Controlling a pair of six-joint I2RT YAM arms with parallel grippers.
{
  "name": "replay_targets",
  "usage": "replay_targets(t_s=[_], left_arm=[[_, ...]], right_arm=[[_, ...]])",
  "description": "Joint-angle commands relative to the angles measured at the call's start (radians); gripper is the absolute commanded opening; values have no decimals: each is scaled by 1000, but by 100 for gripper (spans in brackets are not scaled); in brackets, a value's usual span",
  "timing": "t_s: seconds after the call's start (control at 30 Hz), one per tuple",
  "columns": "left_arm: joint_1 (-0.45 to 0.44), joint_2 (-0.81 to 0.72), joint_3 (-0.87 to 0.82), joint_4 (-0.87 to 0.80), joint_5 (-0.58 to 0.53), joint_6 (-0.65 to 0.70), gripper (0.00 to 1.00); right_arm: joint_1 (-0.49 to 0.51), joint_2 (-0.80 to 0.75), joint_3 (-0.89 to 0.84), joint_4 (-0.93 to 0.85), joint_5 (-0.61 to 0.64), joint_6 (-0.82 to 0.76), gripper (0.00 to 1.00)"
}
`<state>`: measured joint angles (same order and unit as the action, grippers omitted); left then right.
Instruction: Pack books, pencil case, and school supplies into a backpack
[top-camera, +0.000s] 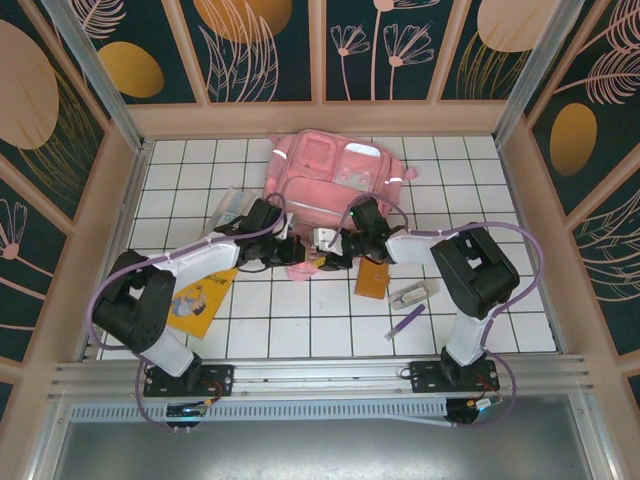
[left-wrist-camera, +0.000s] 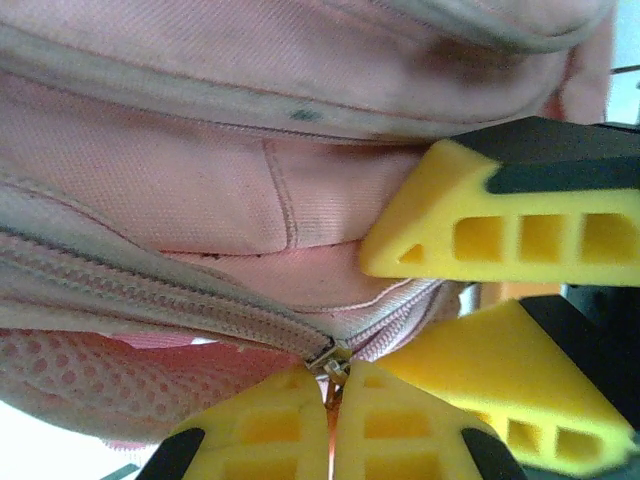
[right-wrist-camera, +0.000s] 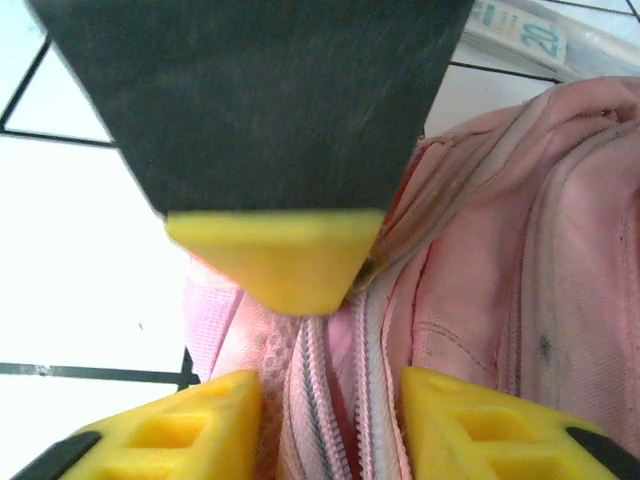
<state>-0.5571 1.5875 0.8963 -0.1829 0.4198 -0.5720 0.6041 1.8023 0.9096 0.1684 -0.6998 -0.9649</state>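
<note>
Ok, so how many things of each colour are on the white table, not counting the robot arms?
Pink: 1, the backpack
Yellow: 1, the big booklet
Orange: 1, the small booklet
Purple: 1, the pen
Whitish: 2, the pencil case and the small lump
Total: 6

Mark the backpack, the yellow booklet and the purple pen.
backpack (top-camera: 330, 165), top external view, upper front panel.
yellow booklet (top-camera: 200, 305), top external view, exposed cover.
purple pen (top-camera: 405, 322), top external view, middle of shaft.
</note>
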Motion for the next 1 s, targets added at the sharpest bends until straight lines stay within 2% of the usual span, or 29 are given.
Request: replay_targets(t_s=[0.0,0.07,0.13,0.27,0.4,0.53,0.63,0.67,0.7,0.77,0.83,0.9,0.97], left_arm=[[34,-73,-32,48,91,119,0],[48,-98,-45,39,77,194,0],[62,-107,-49,15,34,257,0],[89,-104,-46,-29,-52,356,0],[109,-103,-51,-25,-111,425,0],[118,-69,-46,-21,-227,495,0],[118,-35,-40,-6,-201,537,0],[119,-32,-45,10,-158,551,0],[117,-33,-53,28,-106,559,0],[116,-53,-76,76,-16,559,0],[115,-82,-91,116,48,548,0],[115,-105,-103,147,78,532,1],[115,-116,-114,176,104,509,33]], right_arm=[[-1,5,2,-36,133,-41,22],[-7,-11,-16,-20,163,-52,7],[-22,-30,-27,-24,141,-63,0],[-51,-82,-47,-68,80,-122,0],[-100,-125,-59,-138,95,-203,0],[-149,-152,-69,-183,114,-265,0],[-179,-172,-82,-181,140,-275,0],[-186,-184,-89,-161,135,-253,8],[-190,-197,-96,-135,117,-225,21],[-195,-223,-103,-90,32,-162,40],[-185,-231,-95,-50,-52,-83,48],[-151,-223,-81,-30,-72,-41,50],[-110,-202,-61,-37,-40,-44,50]])
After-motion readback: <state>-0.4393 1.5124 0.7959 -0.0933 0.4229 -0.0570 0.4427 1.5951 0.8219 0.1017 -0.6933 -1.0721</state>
